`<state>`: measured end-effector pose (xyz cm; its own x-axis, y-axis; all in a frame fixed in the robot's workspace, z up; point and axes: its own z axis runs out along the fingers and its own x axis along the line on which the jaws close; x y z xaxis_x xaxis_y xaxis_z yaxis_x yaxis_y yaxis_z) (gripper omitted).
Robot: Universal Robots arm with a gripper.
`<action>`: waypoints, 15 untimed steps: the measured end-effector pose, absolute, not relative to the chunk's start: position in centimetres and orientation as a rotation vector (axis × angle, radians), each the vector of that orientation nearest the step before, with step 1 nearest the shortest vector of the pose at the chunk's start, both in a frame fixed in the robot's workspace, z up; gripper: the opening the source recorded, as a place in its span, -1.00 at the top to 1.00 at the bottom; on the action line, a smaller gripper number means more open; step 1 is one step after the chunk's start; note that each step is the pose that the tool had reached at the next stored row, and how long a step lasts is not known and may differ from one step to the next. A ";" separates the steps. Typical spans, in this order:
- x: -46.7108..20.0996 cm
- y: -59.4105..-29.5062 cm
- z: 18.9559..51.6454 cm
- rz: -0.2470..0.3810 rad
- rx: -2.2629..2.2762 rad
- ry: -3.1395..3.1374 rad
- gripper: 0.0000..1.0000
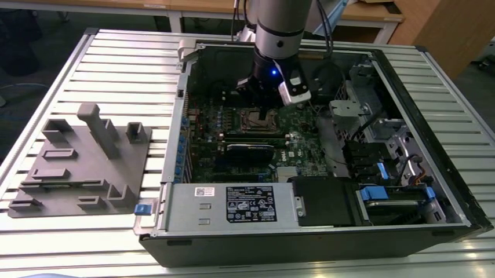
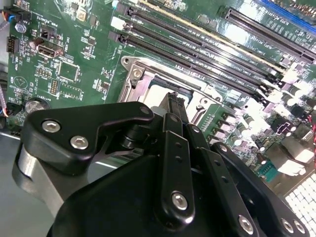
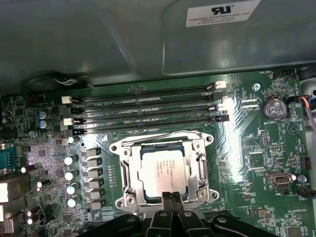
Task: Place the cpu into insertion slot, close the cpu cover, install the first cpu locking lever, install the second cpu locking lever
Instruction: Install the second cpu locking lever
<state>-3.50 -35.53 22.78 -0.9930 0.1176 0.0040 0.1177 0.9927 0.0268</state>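
- Black gripper linkage sits closest to the lens in the second wrist view; its two fingers are pressed together with no gap and nothing between them, tips poised at one edge of the cpu cover.
- Computer case lies open on a slatted metal table; its walls ring the motherboard, so open room for the arm is from above.
- Grey moulded fixture tray rests on the table outside the case, well apart from the socket.
- Power supply and black drive bay fill the case side of the motherboard farthest from the arm.
- Robot arm reaches down into the case directly over the socket area.
- Four long memory slots run just beside the cpu cover, on the side away from the fingertips; a row of capacitors stands along another side.
- Exterior view gives the whole case and table; the first wrist view alone shows the socket squarely.
- Seated in the insertion slot, the cpu lies flat, silver top showing through the cover's cut-out; the cover is down over its edges.
- Round coin cell sits well beyond the cover's corner.
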 end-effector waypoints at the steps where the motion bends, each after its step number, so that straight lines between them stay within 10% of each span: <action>1: -3.5 -35.5 22.9 -0.043 -0.185 -3.134 0.79; 15: -3.5 -36.4 23.5 -0.064 -0.185 -3.132 0.79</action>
<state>-3.49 -36.35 23.53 -0.9931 0.1175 0.0056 0.1176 0.9922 0.0405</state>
